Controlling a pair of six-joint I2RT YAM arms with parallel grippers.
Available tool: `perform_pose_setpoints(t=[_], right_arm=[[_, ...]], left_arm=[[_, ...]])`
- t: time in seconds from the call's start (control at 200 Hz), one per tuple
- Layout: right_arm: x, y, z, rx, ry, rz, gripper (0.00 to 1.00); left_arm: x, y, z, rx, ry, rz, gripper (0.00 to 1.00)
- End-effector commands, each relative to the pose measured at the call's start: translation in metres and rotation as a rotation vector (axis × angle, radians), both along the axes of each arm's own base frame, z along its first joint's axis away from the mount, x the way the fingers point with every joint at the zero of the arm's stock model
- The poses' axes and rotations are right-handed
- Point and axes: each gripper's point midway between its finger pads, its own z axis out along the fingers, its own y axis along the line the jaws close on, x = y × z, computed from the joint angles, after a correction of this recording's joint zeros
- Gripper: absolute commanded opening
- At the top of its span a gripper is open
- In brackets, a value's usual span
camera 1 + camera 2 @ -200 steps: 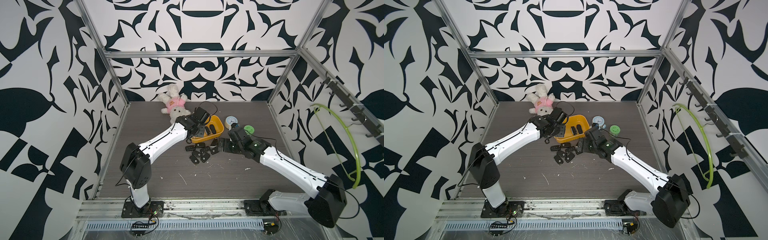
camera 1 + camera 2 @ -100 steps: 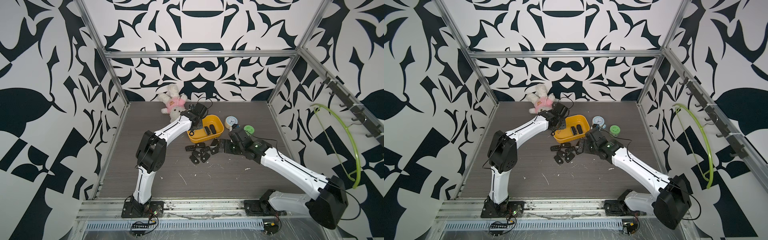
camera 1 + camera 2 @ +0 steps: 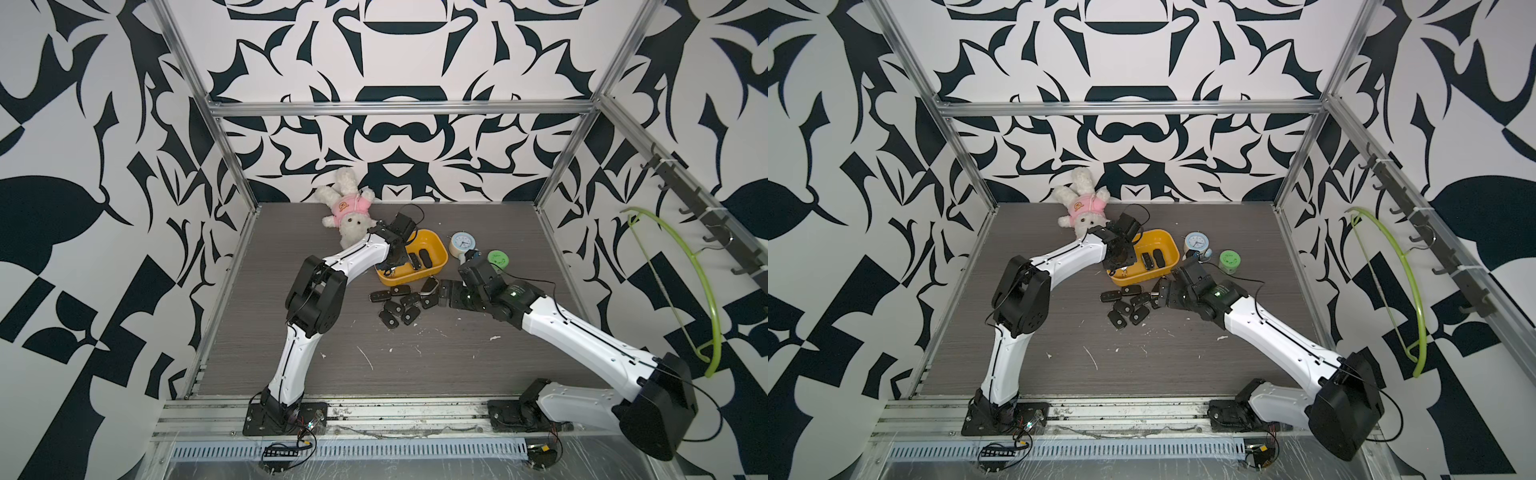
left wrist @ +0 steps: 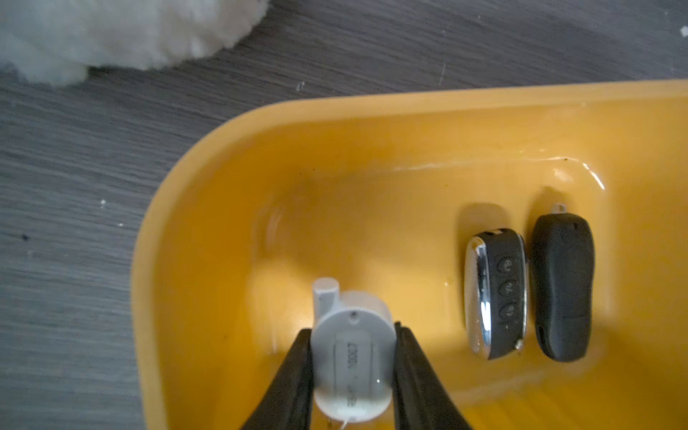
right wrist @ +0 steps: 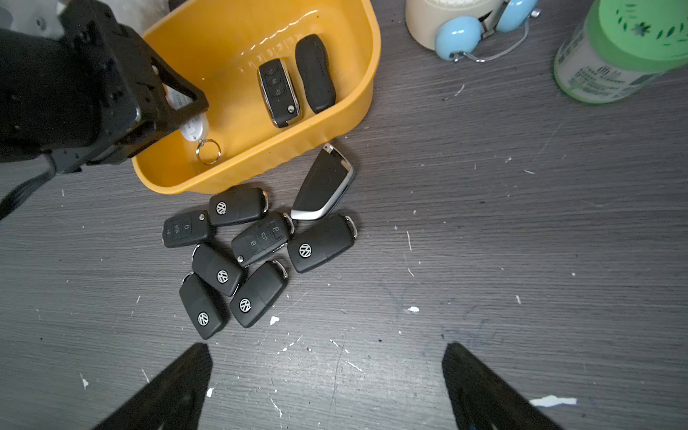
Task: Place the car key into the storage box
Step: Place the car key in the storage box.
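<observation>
The storage box (image 3: 441,249) (image 3: 1173,245) is a shallow yellow-orange tub at the back middle of the table. My left gripper (image 4: 352,331) (image 3: 392,261) hangs inside its near-left corner, shut on a small white car key (image 4: 352,353) (image 5: 193,129) with a metal ring dangling below. Two black keys (image 4: 497,294) (image 4: 562,283) lie side by side on the box floor. Several black car keys (image 5: 242,253) (image 3: 399,305) lie in a pile on the table just in front of the box. My right gripper (image 5: 327,350) (image 3: 440,293) is open low over bare table right of the pile, holding nothing.
A white plush rabbit (image 3: 349,208) in a pink top lies behind the box to its left. A small round alarm clock (image 3: 461,242) and a green-lidded jar (image 3: 498,259) stand to the box's right. A green hanger (image 3: 702,274) hangs on the right wall.
The left arm's elbow has folded up and swung to the right, while its gripper has stayed over the box's left end with the white key. The right arm has hardly moved.
</observation>
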Motion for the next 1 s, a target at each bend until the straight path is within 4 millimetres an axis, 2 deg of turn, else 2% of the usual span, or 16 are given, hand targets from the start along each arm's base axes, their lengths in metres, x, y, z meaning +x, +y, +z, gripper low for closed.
perform_pose_setpoints(t=[0.0,0.135,0.24,0.355,0.44,0.53,0.65,0.715,0.87,0.945,0.995], right_arm=[[0.000,-0.003,0.007,0.007,-0.030,-0.016,1.00],[0.000,-0.003,0.008,0.007,-0.035,-0.018,1.00],[0.000,-0.003,0.006,0.002,-0.028,-0.016,1.00],[0.001,-0.001,0.004,0.003,-0.023,-0.011,1.00],[0.001,0.000,0.002,0.002,-0.017,-0.008,1.00],[0.002,0.002,-0.001,0.003,-0.007,-0.006,1.00],[0.006,0.005,-0.004,0.013,0.002,-0.019,0.99],[0.009,0.007,-0.007,0.016,0.013,-0.035,0.97],[0.016,0.014,-0.024,-0.001,0.061,-0.051,0.93],[0.021,0.019,-0.034,-0.007,0.080,-0.052,0.93],[0.026,0.023,-0.036,-0.014,0.081,-0.041,0.93]], left_arm=[[-0.009,0.008,-0.029,-0.010,0.093,0.048,0.06],[-0.008,0.009,-0.028,-0.001,0.088,0.046,0.19],[-0.006,0.009,-0.025,0.002,0.078,0.036,0.42],[-0.004,0.010,-0.021,0.009,0.066,0.028,0.45],[-0.003,0.011,-0.015,0.011,0.051,0.021,0.58],[0.000,0.009,-0.006,0.004,0.032,0.011,0.59],[0.004,0.006,0.013,-0.016,-0.005,-0.003,0.60],[0.005,0.004,0.028,-0.038,-0.033,-0.012,0.63],[0.002,0.001,0.067,-0.114,-0.104,-0.030,0.84],[-0.006,0.002,0.080,-0.145,-0.125,-0.044,1.00],[-0.012,0.005,0.088,-0.164,-0.135,-0.052,1.00]])
